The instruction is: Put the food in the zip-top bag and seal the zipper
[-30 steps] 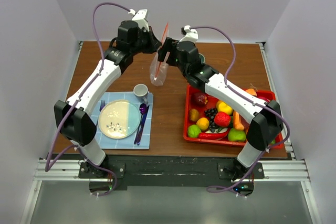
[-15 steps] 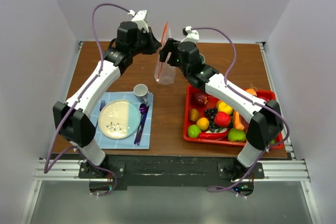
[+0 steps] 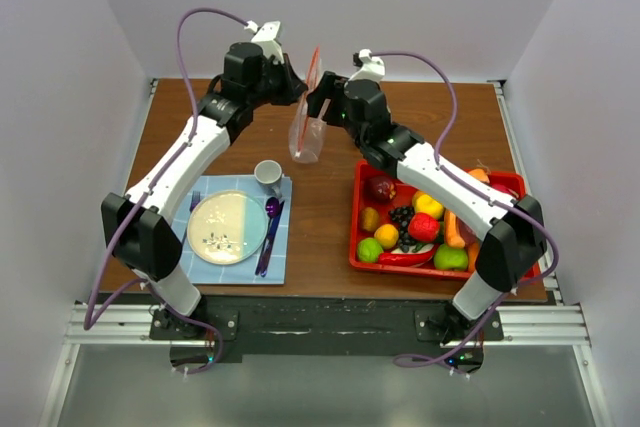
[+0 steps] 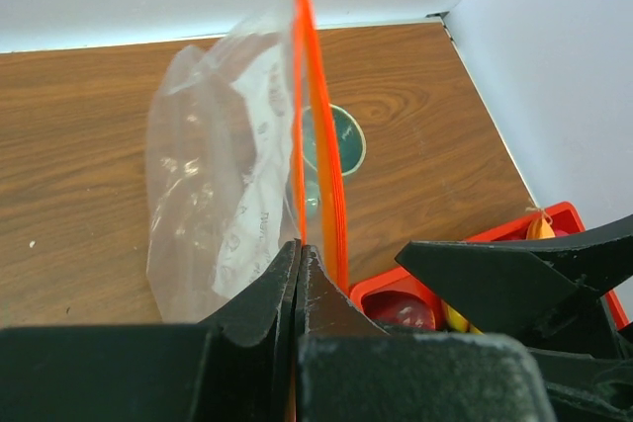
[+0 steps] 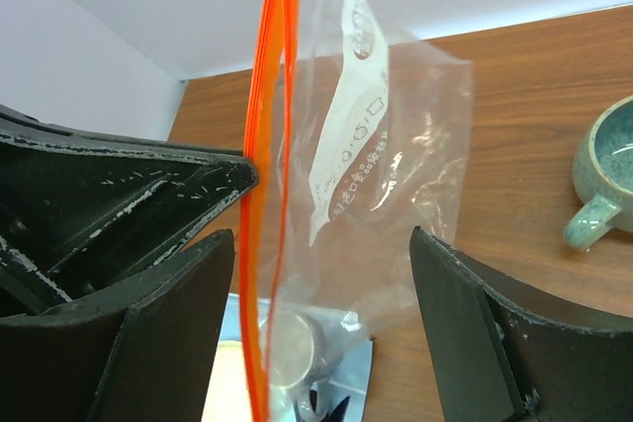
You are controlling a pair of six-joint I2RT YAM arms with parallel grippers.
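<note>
The left tool [image 4: 299, 262] clenches the thin orange-red zipper strip [image 4: 318, 145] of the crinkly clear plastic bag [image 3: 307, 137] held upright above the worktop [image 3: 325, 212], so the released right tool [image 5: 326, 284] straddling it should probably pinch only one lip.
</note>
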